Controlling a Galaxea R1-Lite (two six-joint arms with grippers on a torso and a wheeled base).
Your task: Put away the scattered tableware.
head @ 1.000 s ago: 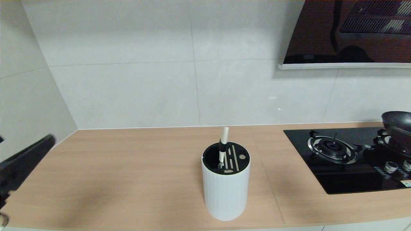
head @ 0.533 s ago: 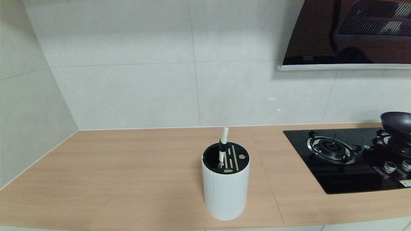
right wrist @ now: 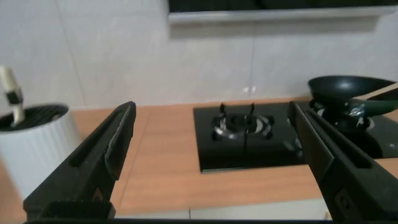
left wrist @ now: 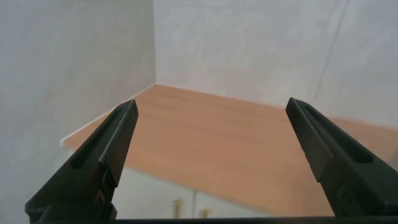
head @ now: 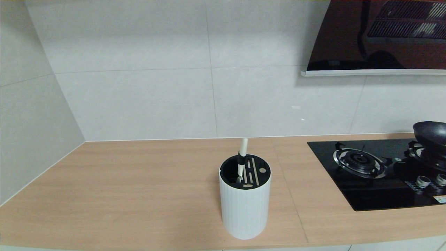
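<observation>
- Left tool (left wrist: 211, 109): spread wide, empty, held off the counter (left wrist: 236, 143) edge, likely parked clear of the work.
- White-handled utensil (head: 243, 148): put away in the ribbed utensil holder (head: 245, 205) mid-counter, handle up for easy retrieval.
- Right tool (right wrist: 211, 109): spread, empty, facing the gas hob (right wrist: 245, 140).

No print can be read; the sticker (head: 441, 199) on the hob (head: 366, 190) seems printed, but too small.
</observation>
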